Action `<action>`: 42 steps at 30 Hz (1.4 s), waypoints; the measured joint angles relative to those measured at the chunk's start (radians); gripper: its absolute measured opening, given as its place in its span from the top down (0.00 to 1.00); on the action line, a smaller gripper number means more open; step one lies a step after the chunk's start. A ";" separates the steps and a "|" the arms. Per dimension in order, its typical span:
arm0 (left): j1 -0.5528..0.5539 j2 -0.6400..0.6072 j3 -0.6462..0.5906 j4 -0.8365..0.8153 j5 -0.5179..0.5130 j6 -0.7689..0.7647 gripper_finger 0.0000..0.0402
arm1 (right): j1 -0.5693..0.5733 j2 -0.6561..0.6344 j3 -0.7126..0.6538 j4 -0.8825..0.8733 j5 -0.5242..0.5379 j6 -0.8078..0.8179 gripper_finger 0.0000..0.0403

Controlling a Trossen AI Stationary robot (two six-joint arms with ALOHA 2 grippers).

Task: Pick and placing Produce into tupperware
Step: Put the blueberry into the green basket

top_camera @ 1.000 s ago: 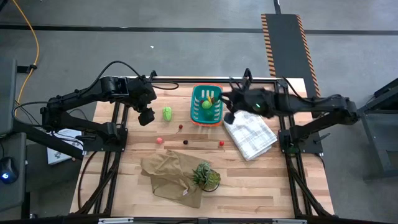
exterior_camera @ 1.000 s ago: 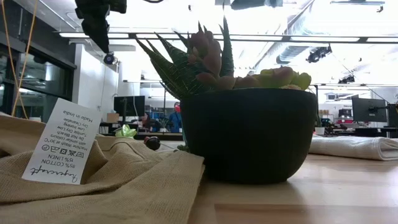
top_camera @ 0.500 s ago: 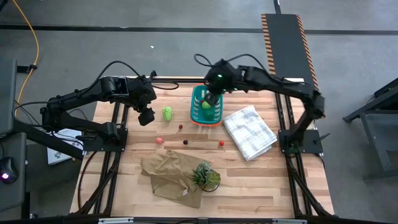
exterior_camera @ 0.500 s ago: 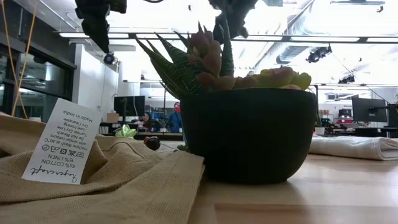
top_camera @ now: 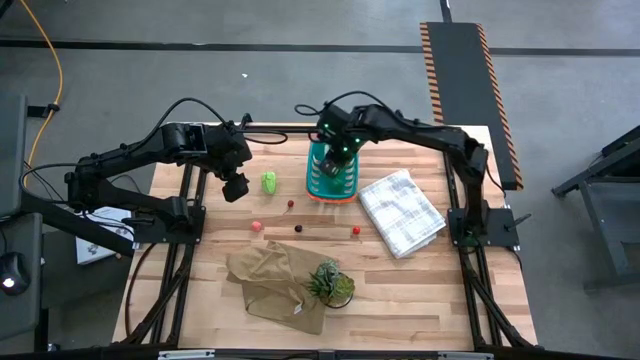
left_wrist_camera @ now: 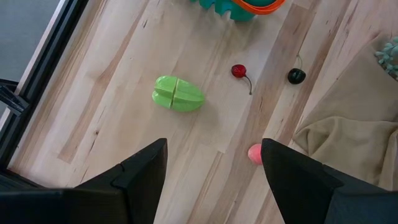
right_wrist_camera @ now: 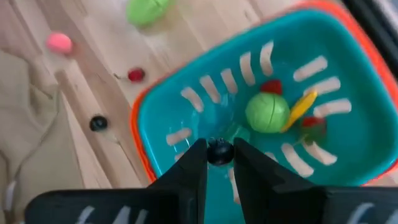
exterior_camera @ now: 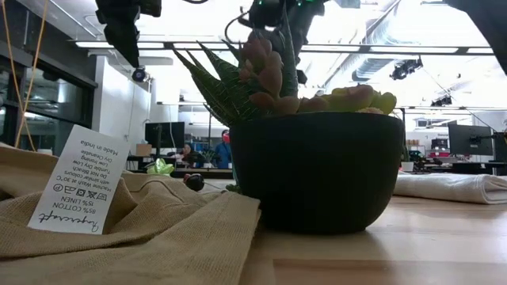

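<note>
Potted plant [top_camera: 331,283]: nearest the front edge of the table [top_camera: 420,290], spiky leaves in a dark bowl, standing on the bare wood at the tan cloth's right edge; unchanged from the earlier frames.
Tan cloth: crumpled at the front, its white care label [exterior_camera: 75,192] facing the low camera.
Loose produce, mid table: pink piece [top_camera: 257,226], dark ball [top_camera: 298,228] and red ball [top_camera: 356,230] in a loose row; none has moved.
Checked cloth [top_camera: 402,211]: folded, right of the basket. A second ago the right arm stretched low across it; now it lies uncovered.
Light green piece [top_camera: 269,182]: on the bare wood left of the basket, with a red cherry [top_camera: 290,204] nearby; same spot as before.
Left gripper [top_camera: 234,186]: hovers just left of the light green piece, fingers spread wide, holding nothing; it has not shifted.
Tupperware [top_camera: 318,183]: teal basket at the far middle; inside lie a green ball [right_wrist_camera: 267,112], a yellow piece [right_wrist_camera: 300,107] and red bits.
Right gripper [right_wrist_camera: 219,155]: has swung from the basket's right side to above its far end, fingers pinched on a small dark ball [right_wrist_camera: 219,151] over the basket.
</note>
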 joint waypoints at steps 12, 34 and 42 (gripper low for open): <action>0.000 0.000 0.000 0.000 0.000 0.000 0.38 | -0.034 0.108 0.000 -0.024 -0.065 0.034 0.87; 0.000 0.000 0.000 0.000 0.000 0.000 0.38 | -0.040 0.217 0.000 -0.032 -0.017 0.053 0.87; 0.000 0.000 0.000 0.000 0.000 0.000 0.38 | -0.040 0.217 0.000 -0.038 -0.012 0.052 0.87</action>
